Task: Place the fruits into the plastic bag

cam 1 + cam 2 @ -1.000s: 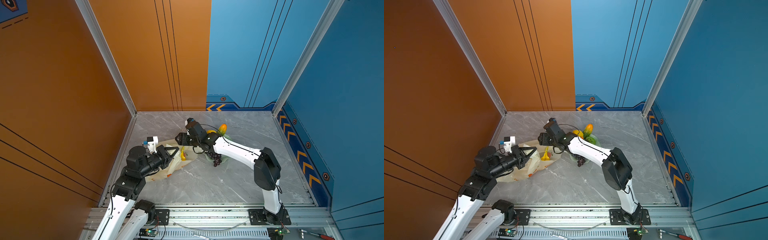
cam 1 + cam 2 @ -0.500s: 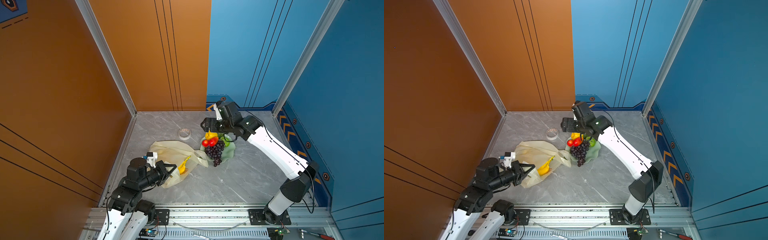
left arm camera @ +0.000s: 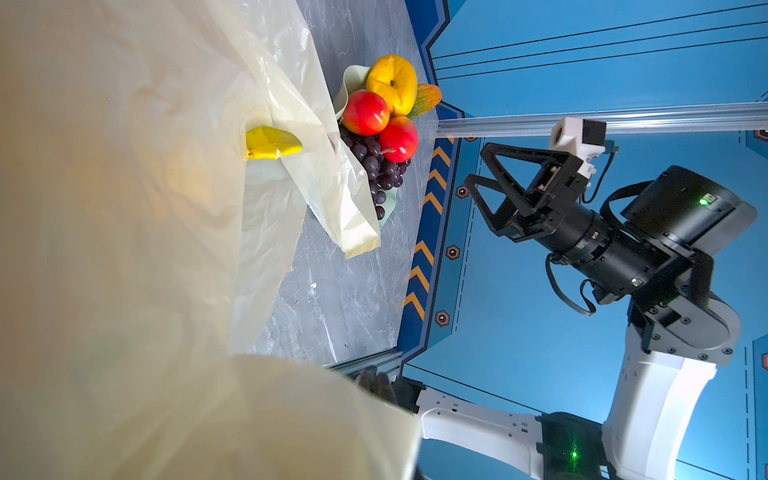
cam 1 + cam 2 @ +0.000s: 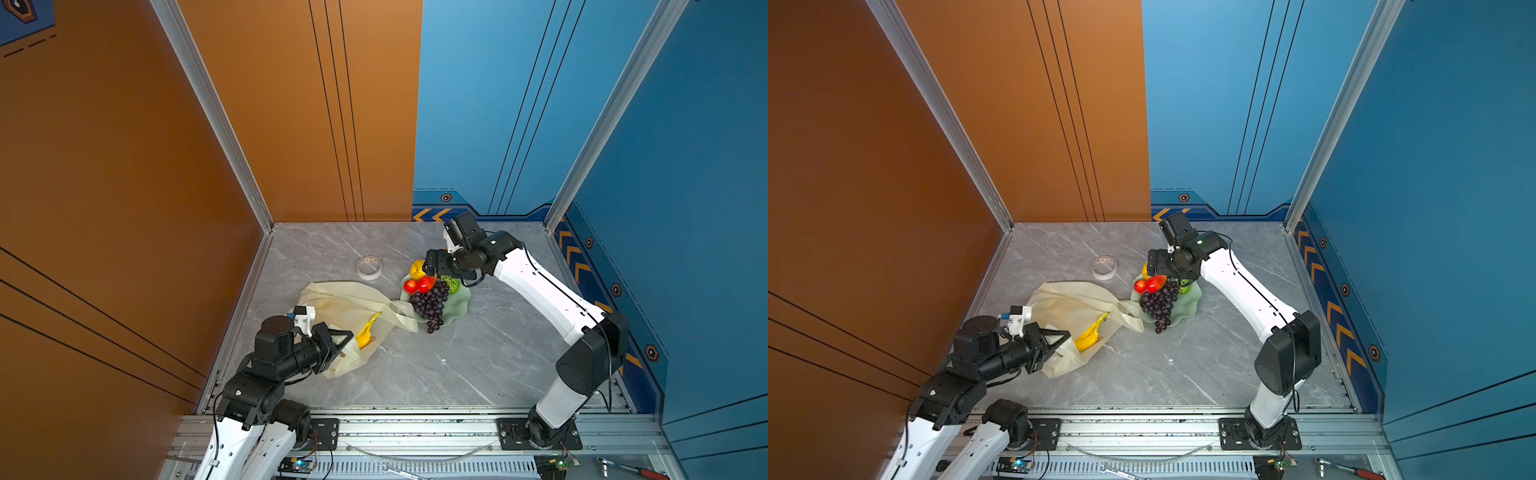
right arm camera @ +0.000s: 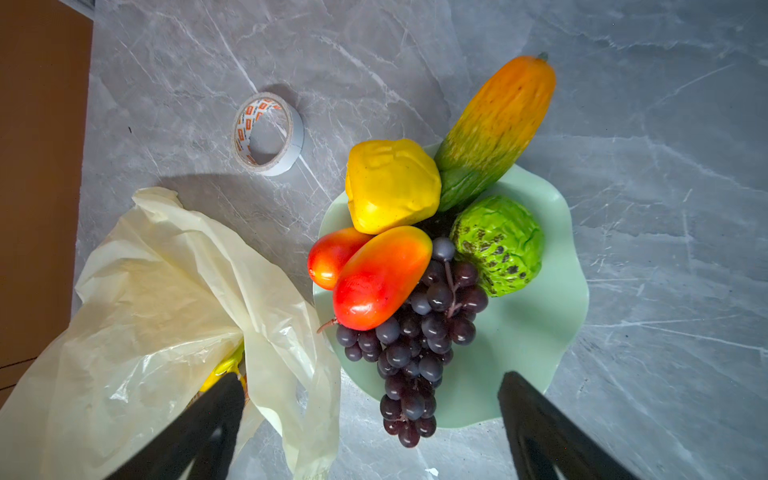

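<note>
Back from the plastic bag, where it reached a second ago, the right arm now stands over the dish. The left arm sits lower, toward the near left corner of the table.

The bag lies crumpled between the table's left edge and the dish, a handle end reaching the rim. The left hand is pinched tight on its near edge, likely to keep the mouth lifted for loading. The right hand hovers above the dish, spread wide and empty, apparently ready for the next fruit.

The banana bunch already rests in the bag's mouth. Heaped on the dish are the grapes, green-yellow oblong, yellow round fruit, green patterned ball and two red-orange fruits. The tape roll lies apart, toward the far edge.
</note>
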Tool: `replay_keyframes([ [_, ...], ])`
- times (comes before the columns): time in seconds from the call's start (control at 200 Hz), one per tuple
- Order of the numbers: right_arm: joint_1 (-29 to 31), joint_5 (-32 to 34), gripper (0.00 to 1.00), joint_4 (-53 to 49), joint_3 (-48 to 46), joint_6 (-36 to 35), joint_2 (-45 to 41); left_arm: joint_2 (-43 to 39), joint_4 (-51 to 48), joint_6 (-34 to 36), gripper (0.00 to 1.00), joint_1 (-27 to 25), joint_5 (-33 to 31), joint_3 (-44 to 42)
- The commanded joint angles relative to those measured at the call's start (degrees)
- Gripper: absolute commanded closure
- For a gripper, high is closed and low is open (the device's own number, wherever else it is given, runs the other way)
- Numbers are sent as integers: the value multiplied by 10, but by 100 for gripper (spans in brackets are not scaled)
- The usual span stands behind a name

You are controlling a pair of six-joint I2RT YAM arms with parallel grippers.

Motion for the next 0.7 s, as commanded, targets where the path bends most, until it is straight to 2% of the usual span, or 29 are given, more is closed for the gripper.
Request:
replay_keyframes([
  [0.0, 39, -59, 7, -8, 8, -48, 7, -7, -10, 8, 100, 1, 0, -14],
  [0.05, 64, -87, 7, -22, 15, -95, 9, -11, -17, 7, 100, 0, -3, -13],
  [0.155, 138, -85, 7, -67, 8, -231, 10, -20, -25, 4, 100, 0, -10, -13],
  [0.26, 191, -40, 7, -100, -2, -333, 28, -20, -25, 2, 100, 0, -12, -15],
  [0.34, 206, 5, 7, -101, 0, -362, 54, -20, -25, 3, 100, -1, -11, -12],
  [0.526, 214, 73, 10, -90, 34, -374, 126, -27, -35, 0, 100, -1, -15, -3],
  [0.691, 214, 104, 15, -79, 86, -383, 169, -34, -52, -1, 100, -2, -23, 9],
])
